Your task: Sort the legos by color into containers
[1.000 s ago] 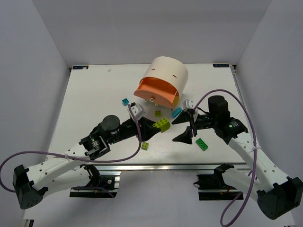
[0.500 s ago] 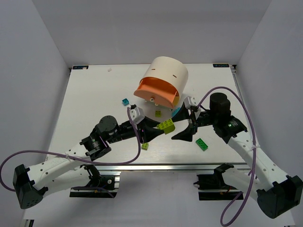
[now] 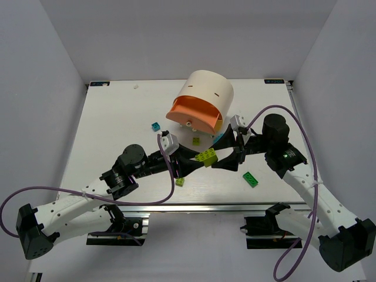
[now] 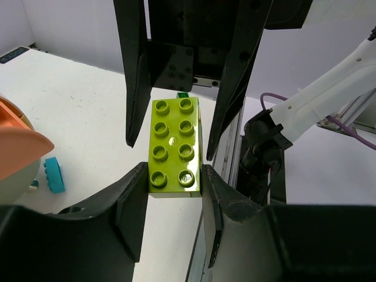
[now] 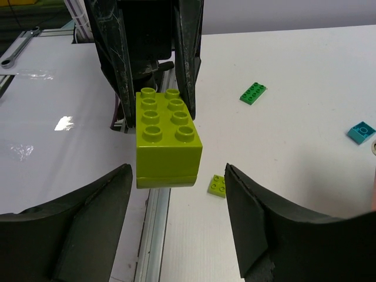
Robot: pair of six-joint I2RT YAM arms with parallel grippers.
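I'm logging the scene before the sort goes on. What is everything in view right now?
Drum: 1, cream, back centre of the table.
Drawer: 1, orange, open at the drum's front.
Large lime brick: 1, yellow-green, held up between the two grippers.
Small lime bricks: 2, yellow-green, one just in front of the drum, one nearer the front edge.
Teal bricks: 2, one left of the drum, one at its right foot.
Dark green brick: 1, front right.
Table: 1, white.
Left gripper: black, shut on the large lime brick.
Right gripper: black, open, fingers straddling the brick's other end.
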